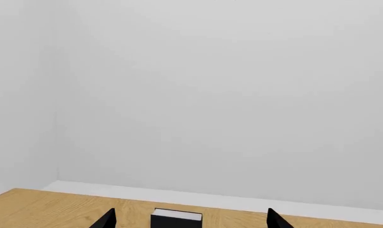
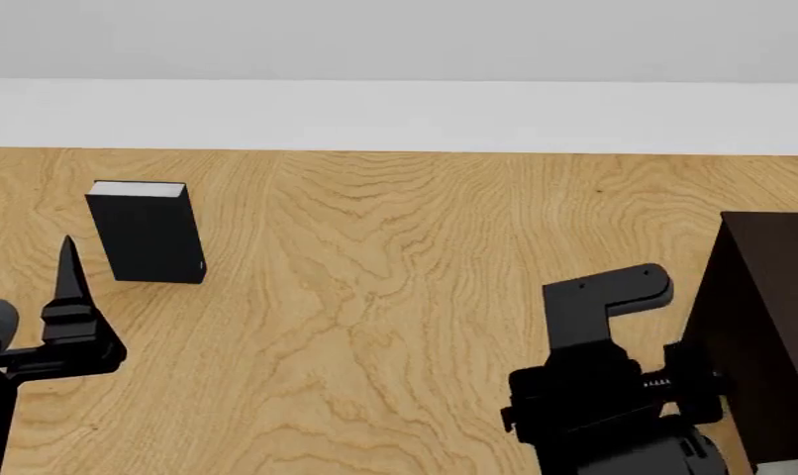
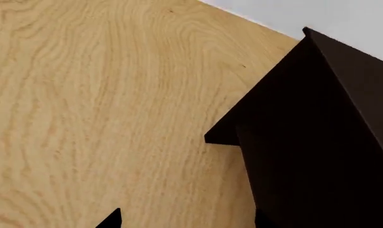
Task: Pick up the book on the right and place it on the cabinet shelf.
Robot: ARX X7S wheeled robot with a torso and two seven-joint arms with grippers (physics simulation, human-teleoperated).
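Note:
The book on the right is out of view. A black book with white page edges stands upright on the wooden table at the left; it also shows in the left wrist view as the black book. My left gripper is open, its fingertips wide apart, with the black book a little ahead of them and untouched. Close beside the very dark brown cabinet is my right gripper, open and empty over bare wood. Only outer boards of the cabinet show; its shelf is hidden.
The light wooden table runs back to a white wall. The cabinet stands at the table's right side, by my right arm. My left arm is at the near left.

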